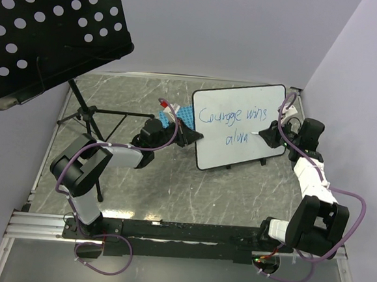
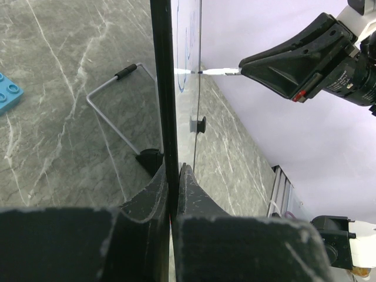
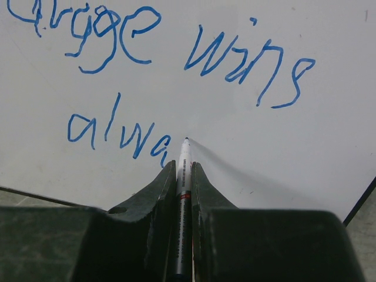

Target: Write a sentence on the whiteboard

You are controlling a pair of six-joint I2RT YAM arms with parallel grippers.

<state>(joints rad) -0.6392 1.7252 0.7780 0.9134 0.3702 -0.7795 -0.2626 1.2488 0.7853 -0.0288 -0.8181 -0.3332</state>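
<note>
Right pincer (image 3: 183,168) clamps your marker (image 3: 185,154), tip at "alwa" in the sentence (image 1: 233,117); left pincer (image 2: 173,172) pinches the whiteboard (image 1: 239,155) edge, likely steadying it against your strokes, centre-right of top frame on the counter (image 1: 171,192).

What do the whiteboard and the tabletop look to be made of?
The whiteboard: a smooth white panel with a thin dark edge, probably a coated sheet. The blue writing sits cleanly on its surface, and the marker throws a soft shadow on it. The tabletop: grey with pale veins, a marble look. Whether it is real stone or printed laminate cannot be told.
</note>
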